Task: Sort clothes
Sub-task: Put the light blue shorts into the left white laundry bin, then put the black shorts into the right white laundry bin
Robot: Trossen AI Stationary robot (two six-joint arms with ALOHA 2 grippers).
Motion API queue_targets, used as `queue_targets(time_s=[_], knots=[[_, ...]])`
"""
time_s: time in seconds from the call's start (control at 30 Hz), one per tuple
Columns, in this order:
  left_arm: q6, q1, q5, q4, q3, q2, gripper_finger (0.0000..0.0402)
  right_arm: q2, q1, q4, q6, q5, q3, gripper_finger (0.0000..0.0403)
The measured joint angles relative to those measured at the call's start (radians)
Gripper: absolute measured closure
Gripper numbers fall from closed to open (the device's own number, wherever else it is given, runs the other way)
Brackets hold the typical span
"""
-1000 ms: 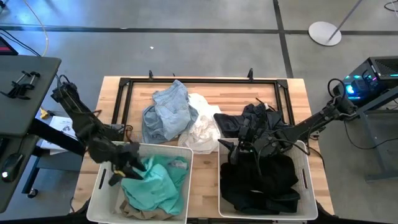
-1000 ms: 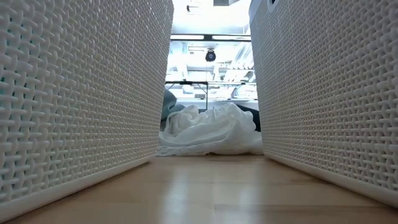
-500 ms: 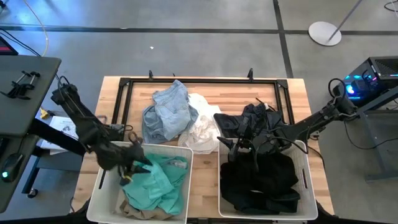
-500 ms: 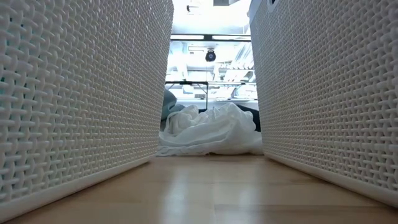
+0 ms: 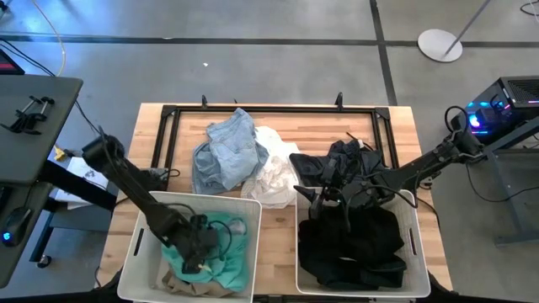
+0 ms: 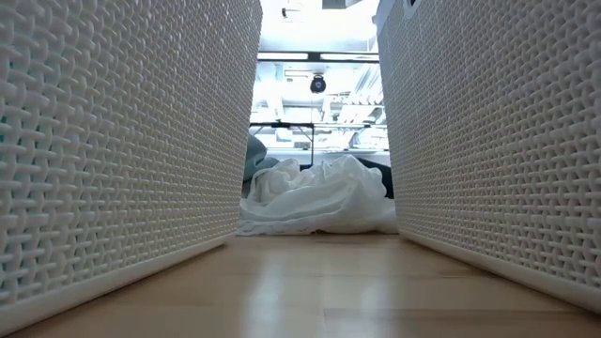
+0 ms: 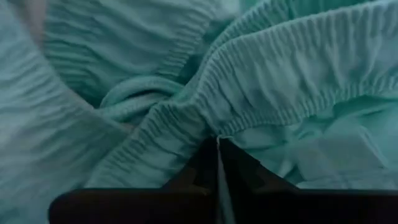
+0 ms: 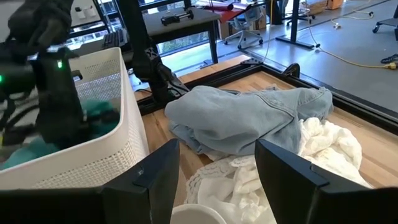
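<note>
- Left basket (image 5: 133, 252): holds the topmost garment (image 5: 240, 257), left gripper (image 5: 200, 252) in it.
- Right basket (image 5: 417, 252): holds a clothes heap (image 5: 354, 244).
- Behind the baskets: three garments (image 5: 223, 151) on the table (image 5: 404, 126).

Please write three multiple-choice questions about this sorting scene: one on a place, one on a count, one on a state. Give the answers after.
1. Where does the teal garment lie?
A. in the left basket
B. on the bare table
C. in the right basket

2. How many white baskets stand on the table?
A. one
B. two
C. three

3. How is the left gripper?
A. open above the table
B. shut on the white garment
C. shut on the teal garment

Answers:
1. A: the high view shows the teal cloth inside the left basket.
2. B: the high view shows one basket on each side.
3. C: the left wrist view shows the fingertips closed together with a teal fold pinched between them.
</note>
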Motion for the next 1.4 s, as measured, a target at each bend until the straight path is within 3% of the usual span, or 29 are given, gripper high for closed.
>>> queue_targets(time_s=[0.17,0.33,0.67,1.03,1.2,1.4], knots=[[0.037,0.026,0.061,0.026,0.002,0.057,0.0400,0.000,0.000,-0.001,0.000,0.000,0.000,0.0204],[0.083,0.043,0.066,0.054,-0.002,0.036,0.0401,0.000,0.000,-0.008,-0.033,0.000,0.000,0.0204],[-0.091,0.047,-0.051,0.054,-0.003,-0.229,0.0390,0.000,0.000,-0.007,-0.053,0.000,0.000,0.0204],[0.014,0.101,-0.138,0.116,-0.002,-0.550,0.0287,0.000,0.000,-0.007,-0.053,0.000,0.000,0.0204],[0.176,0.147,-0.292,0.121,-0.002,-0.599,0.0249,0.000,0.000,-0.006,-0.051,0.000,0.000,0.0204],[0.398,0.193,-0.670,0.176,-0.002,-0.583,0.0243,0.000,0.000,-0.006,-0.049,0.000,0.000,0.0204]])
